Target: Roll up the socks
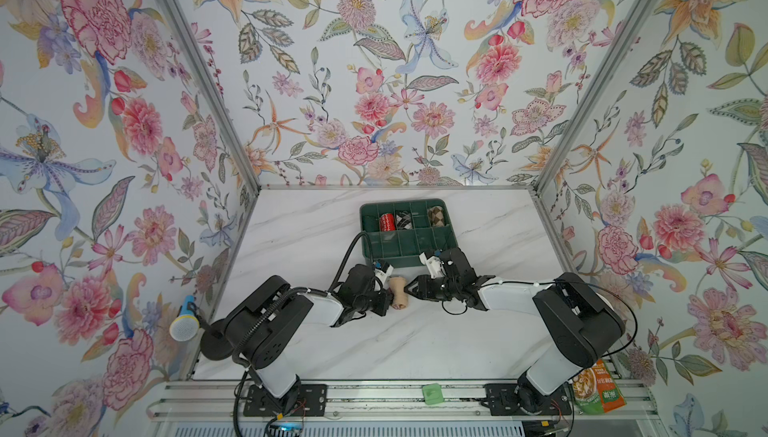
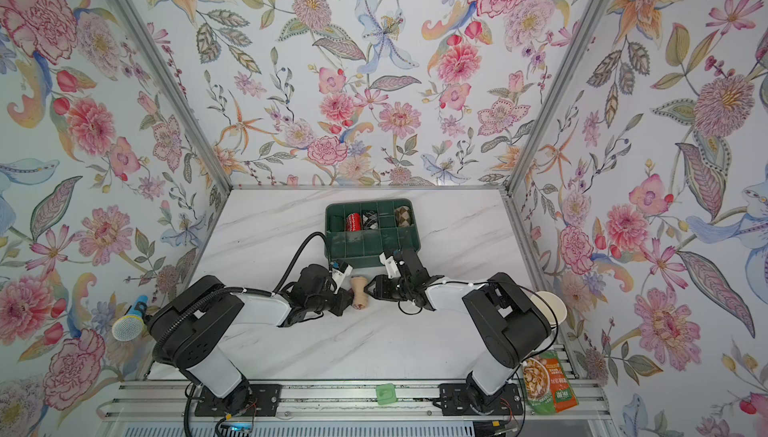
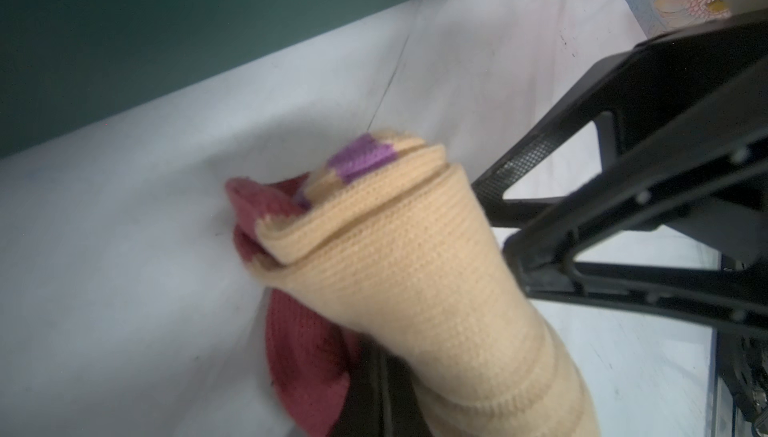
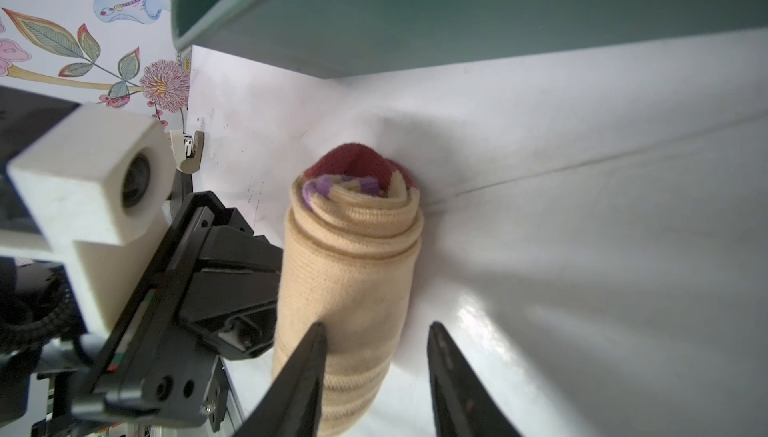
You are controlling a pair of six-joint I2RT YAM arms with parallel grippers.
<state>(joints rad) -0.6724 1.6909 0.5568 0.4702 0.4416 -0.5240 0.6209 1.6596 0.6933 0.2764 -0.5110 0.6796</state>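
Ribbed knit cloth sock roll [image 4: 349, 272], glossy marble-look tabletop [image 4: 582, 248], matt green plastic tray [image 4: 457, 11]

Only illegible print on packet [image 2: 550, 385]

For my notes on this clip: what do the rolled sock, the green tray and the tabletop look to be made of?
The rolled sock looks like matte knit fabric: fine ribbed stitch rows show. The green tray is probably moulded plastic, with smooth satin walls. The tabletop is glossy white with grey veins: marble or a laminate copy, I cannot tell.
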